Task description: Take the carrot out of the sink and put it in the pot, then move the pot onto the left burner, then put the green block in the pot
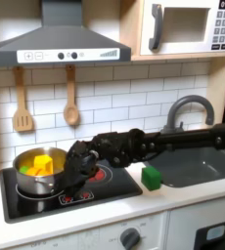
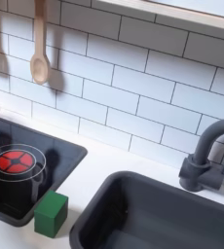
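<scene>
Pot (image 1: pixel 34 168): set on the stovetop's burner at the first exterior view's left; the carrot (image 1: pixel 41 167) is held inside.
Gripper (image 1: pixel 73 172): lowered just beside the pot; jaw state hidden.
Green block (image 1: pixel 151 177): placed on the counter between stovetop (image 1: pixel 105 186) and sink (image 1: pixel 204 164).

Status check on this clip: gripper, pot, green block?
Gripper low over stovetop beside pot, fingers unclear. Pot on first exterior view's left burner, carrot inside. Green block on counter, unobstructed.
</scene>
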Tool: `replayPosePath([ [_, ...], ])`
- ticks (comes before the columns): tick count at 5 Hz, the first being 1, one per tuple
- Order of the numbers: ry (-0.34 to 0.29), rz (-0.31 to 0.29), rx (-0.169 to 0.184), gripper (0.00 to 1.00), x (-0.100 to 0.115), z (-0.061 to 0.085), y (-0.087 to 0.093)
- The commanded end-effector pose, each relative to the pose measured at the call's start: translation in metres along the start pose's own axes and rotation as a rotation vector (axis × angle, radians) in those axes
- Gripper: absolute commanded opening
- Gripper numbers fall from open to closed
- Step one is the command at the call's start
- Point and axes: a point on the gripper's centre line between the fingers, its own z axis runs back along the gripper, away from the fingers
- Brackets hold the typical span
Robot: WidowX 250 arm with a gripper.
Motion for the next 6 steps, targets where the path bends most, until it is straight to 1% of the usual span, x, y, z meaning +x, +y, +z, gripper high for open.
replayPosePath([
  [1, 0.020, -0.016, 0.004, 0.00, -0.0085, -0.0048, 0.0017],
  [2, 0.014, -0.022, 0.008, 0.00, -0.0097, -0.0032, 0.0012],
  [3, 0.019, -0.030, 0.011, 0.00, -0.0133, -0.0048, 0.0016],
  [5, 0.000, -0.036, 0.005, 0.00, -0.0104, 0.0006, -0.0028],
  [6, -0.005, -0.039, 0.003, 0.00, -0.0096, 0.0038, -0.0015],
])
